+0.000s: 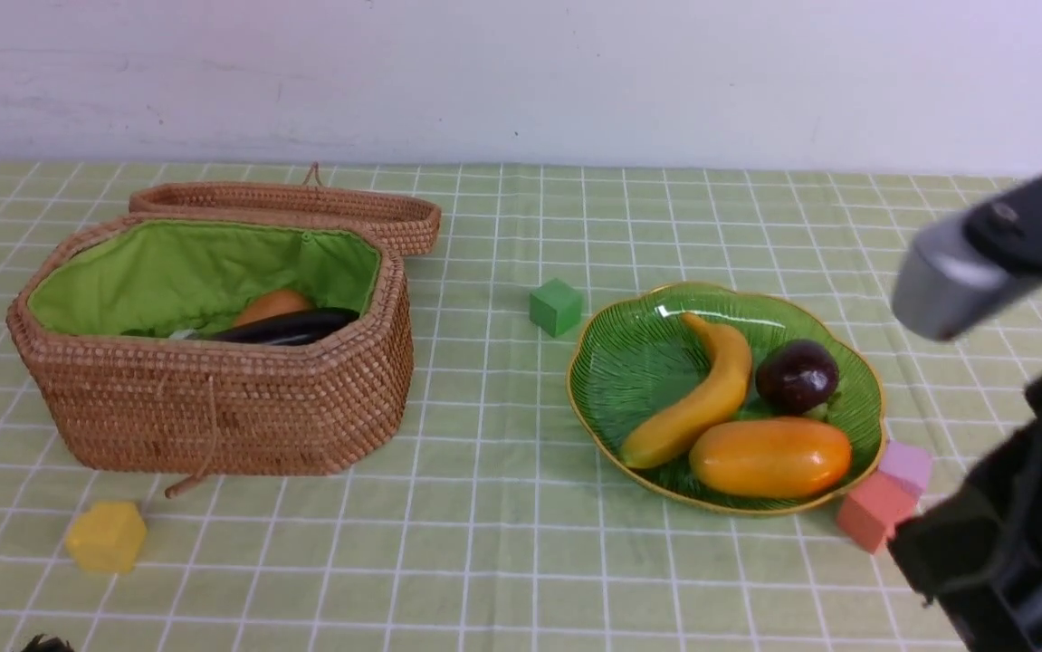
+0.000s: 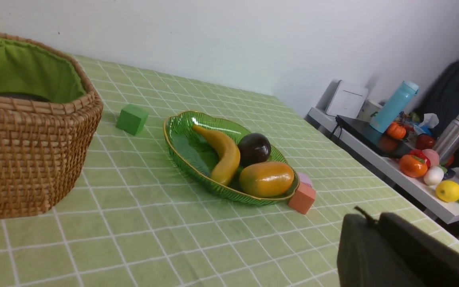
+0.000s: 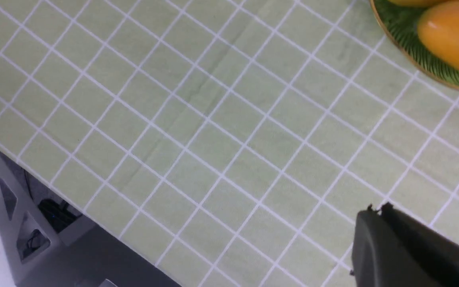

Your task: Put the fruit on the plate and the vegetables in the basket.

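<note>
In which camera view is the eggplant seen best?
The front view: it shows the eggplant lying in the basket, much of its dark length visible. The left wrist view shows only a dark strip behind the rim; the right wrist view does not show it.

The basket [image 1: 213,407] is rough woven wicker, lined with green cloth [image 1: 167,272] that looks soft and slightly creased. The plate [image 1: 638,362] has a glossy, finely ribbed green surface like glass and a thin, shiny gold rim, while the eggplant [image 1: 303,326] gleams smoothly. The mango [image 1: 769,457] has a smooth sheen, and the green block [image 1: 557,308] looks matt.
</note>
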